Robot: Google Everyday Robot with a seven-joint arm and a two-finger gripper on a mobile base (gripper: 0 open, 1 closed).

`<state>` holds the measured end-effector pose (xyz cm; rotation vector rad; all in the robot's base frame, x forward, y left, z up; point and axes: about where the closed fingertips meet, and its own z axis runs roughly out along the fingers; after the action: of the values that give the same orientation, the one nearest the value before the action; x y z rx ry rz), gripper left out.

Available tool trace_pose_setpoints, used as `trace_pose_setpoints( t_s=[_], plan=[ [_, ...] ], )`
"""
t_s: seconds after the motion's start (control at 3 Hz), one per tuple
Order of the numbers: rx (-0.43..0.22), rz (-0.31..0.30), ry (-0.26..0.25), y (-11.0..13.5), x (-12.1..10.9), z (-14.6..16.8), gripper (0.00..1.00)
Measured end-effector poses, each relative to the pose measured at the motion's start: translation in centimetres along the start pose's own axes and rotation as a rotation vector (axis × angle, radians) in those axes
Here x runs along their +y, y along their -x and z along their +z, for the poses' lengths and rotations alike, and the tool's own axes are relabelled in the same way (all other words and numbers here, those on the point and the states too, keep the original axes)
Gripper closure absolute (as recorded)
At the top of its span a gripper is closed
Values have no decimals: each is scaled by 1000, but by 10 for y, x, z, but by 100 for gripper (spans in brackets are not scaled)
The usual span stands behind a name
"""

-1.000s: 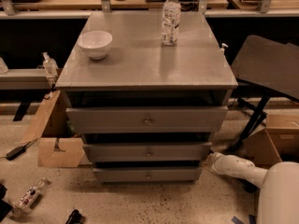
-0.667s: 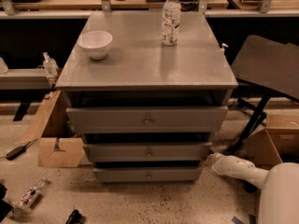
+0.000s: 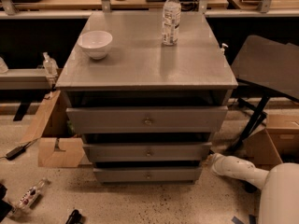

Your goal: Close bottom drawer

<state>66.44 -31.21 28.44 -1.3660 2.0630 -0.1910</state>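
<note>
The bottom drawer [image 3: 117,174] is the lowest and narrowest grey front of the cabinet, with a small round knob [image 3: 148,175] at its centre. A dark gap shows above it. The mid drawer [image 3: 112,152] and the wide top drawer [image 3: 103,119] sit above, each front wider than the one below. My white arm [image 3: 243,171] reaches in from the lower right. Its gripper [image 3: 214,161] is low by the cabinet's right side, level with the mid drawer and right of it. It touches no knob.
A white bowl [image 3: 95,43] and a water bottle [image 3: 171,17] stand on the cabinet top [image 3: 145,64]. A cardboard box [image 3: 58,148] lies left of the cabinet. A dark chair [image 3: 271,64] and another box [image 3: 275,139] are at the right. Small items litter the floor at the lower left.
</note>
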Motion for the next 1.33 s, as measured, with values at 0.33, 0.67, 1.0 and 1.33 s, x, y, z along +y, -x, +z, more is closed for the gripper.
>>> trace_pose_setpoints(
  t_s=[0.33, 0.67, 1.0, 1.33],
  plan=[
    [0, 0, 0, 0, 0, 0, 88],
    [0, 0, 0, 0, 0, 0, 65],
    [0, 0, 0, 0, 0, 0, 66],
    [0, 0, 0, 0, 0, 0, 97]
  ],
)
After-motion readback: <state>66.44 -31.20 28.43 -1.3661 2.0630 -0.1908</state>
